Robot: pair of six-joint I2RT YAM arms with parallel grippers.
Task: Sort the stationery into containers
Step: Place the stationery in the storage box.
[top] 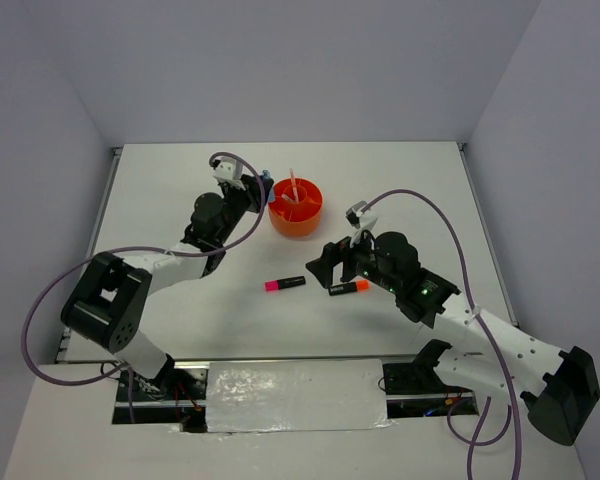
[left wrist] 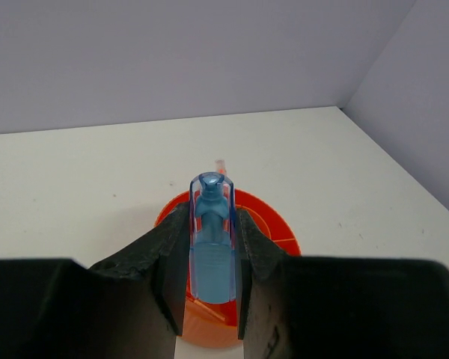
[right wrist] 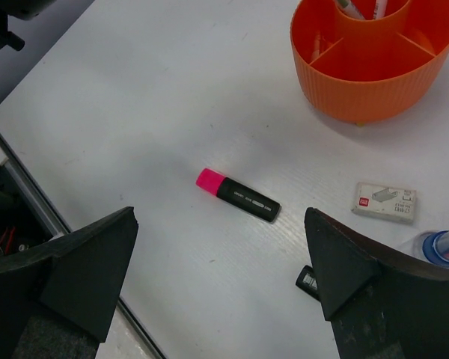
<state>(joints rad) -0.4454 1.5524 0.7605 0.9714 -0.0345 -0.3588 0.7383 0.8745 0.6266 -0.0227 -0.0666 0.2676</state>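
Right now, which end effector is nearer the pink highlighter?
Right. Right end effector hovers open beside the pink highlighter; left end effector is at the orange tub, gripping a blue capsule.

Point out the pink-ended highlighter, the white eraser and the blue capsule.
pink-ended highlighter (right wrist: 238, 197): right wrist view, black barrel.
white eraser (right wrist: 385, 203): right wrist view, top face.
blue capsule (left wrist: 212, 243): left wrist view, body middle.

A white table (top: 180, 200) sits between plain pale grey walls (top: 280, 60); even light.

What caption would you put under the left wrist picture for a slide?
Left gripper clamps a clear blue capsule, the orange tub right behind it.
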